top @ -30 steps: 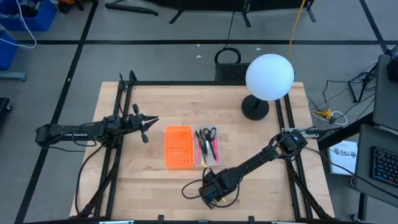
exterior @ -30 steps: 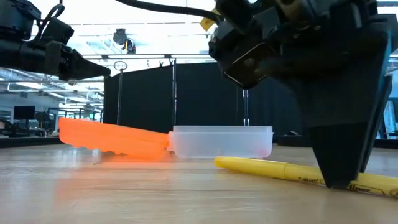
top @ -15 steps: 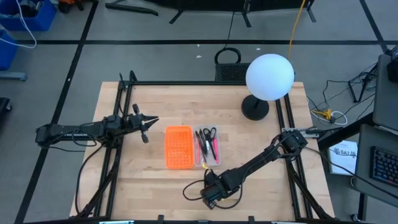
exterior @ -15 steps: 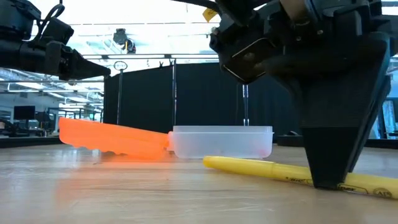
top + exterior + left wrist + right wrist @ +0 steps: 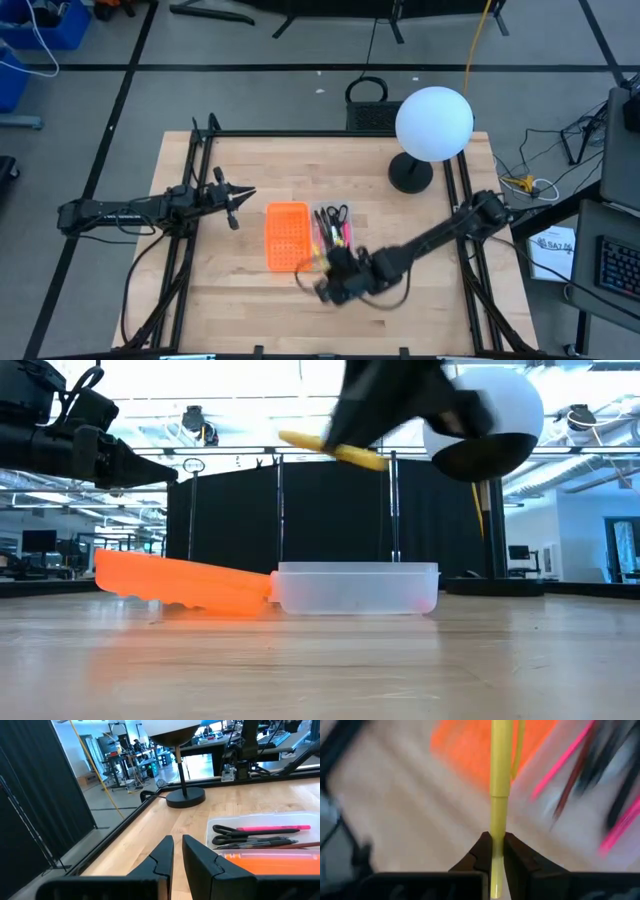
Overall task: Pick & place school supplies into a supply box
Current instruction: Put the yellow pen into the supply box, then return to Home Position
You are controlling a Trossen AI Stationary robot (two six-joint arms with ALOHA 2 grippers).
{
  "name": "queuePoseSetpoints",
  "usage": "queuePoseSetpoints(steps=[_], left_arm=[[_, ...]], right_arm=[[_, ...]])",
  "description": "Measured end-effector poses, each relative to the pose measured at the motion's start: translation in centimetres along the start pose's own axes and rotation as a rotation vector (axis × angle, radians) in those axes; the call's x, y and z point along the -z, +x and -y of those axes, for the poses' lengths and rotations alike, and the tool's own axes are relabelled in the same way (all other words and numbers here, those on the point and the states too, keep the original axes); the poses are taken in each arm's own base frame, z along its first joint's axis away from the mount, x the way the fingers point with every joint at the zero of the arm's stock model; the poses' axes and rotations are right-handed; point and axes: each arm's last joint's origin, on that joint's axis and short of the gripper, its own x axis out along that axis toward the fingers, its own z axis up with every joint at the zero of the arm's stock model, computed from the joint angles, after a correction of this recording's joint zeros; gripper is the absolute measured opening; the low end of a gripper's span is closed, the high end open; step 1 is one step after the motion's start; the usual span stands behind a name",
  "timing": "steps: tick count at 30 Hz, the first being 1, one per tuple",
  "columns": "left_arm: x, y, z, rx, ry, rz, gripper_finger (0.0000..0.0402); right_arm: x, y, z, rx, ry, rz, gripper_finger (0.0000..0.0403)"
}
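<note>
1. Since the earlier frames, my right arm has come up off the table and swung toward the box. The yellow pen [image 5: 499, 780] that lay flat on the wood is now in the air, and the right gripper [image 5: 494, 851] has gone from loosely straddling it to pinching it.
2. The wooden table [image 5: 240, 310] lies below the right gripper, well beneath it in the low view.
3. The globe lamp [image 5: 432, 124] stands beyond the right gripper, toward the far edge, well apart from it.
4. The left arm waits off to the left side of the table, the left gripper [image 5: 173, 851] hovering above the wood with its fingers nearly together, a narrow gap between them and nothing in it.
5. The orange perforated piece [image 5: 285, 236] lies just ahead of and below the right gripper, touching the supply box along one long side.
6. The supply box [image 5: 357, 587], a clear tray, sits below and just beyond the right gripper. It already holds black-handled scissors [image 5: 231, 829], a pink pen [image 5: 272, 827] and other dark pens.
7. The yellow pen is clamped between the right gripper's fingers near one end. Its free end sticks out forward over the near corner of the orange piece and the box.
</note>
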Motion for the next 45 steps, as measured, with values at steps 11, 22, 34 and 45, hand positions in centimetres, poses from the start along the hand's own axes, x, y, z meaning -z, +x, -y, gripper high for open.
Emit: queuePoseSetpoints(steps=[11,22,34,45], left_arm=[[0.0,0.0,0.0,0.000,0.004,0.000,0.0049],[-0.1,0.0,0.0,-0.001,0.004,0.006,0.0049],[-0.3,0.0,-0.1,-0.004,-0.025,0.029,0.0049],[-0.3,0.0,0.0,-0.001,-0.020,0.028,0.0049]], right_arm=[[-7.9,4.2,6.2,0.147,0.132,-0.057,0.0019],[-7.1,9.2,12.5,0.050,0.286,-0.194,0.0020],[-7.4,7.6,12.2,0.026,0.277,-0.192,0.0164],[-8.3,-1.7,9.5,-0.141,-0.043,0.070,0.0150]])
